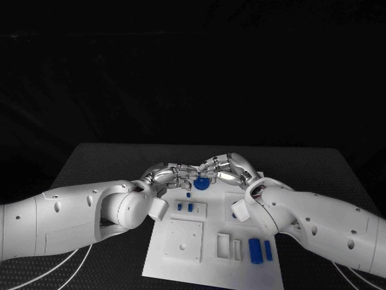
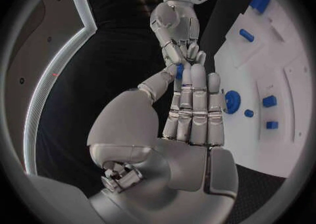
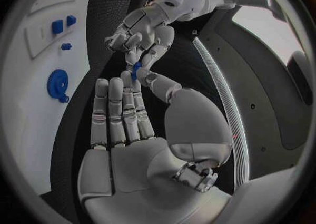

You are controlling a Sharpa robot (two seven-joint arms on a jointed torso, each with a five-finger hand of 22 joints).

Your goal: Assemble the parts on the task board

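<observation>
- Two blue bars [image 1: 260, 249] lie side by side at the near right of the white task board [image 1: 180, 266], next to pale upright slots [image 1: 229, 246]; they look like parts waiting their turn.
- One raised square plate [image 1: 186, 240] sits at the board's near left, with no blue piece on it.
- Two small blue pegs [image 1: 185, 207] stand in a recessed strip further in, just behind the square plate; a lone blue stud [image 1: 188, 195] lies beyond them.
- One blue gear-like disc [image 1: 202, 183] rests near the board's far edge, directly under the meeting fingertips.
- Left robot hand [image 1: 168, 176]: fingers extended toward the other hand, fingertips touching a small blue part [image 2: 179, 71] held between the two hands. Whether this hand carries the piece or merely steadies it cannot be told.
- Right robot hand [image 1: 228, 167]: fingertips meet the same small blue part from the opposite side, thumb and a finger closed around it, the other fingers straight. Judged as a handover or regrasp above the far edge of the board, probably to turn the piece for insertion.
- Black worktop [image 1: 106, 160] carries the board; both arms reach over it from the near corners.
</observation>
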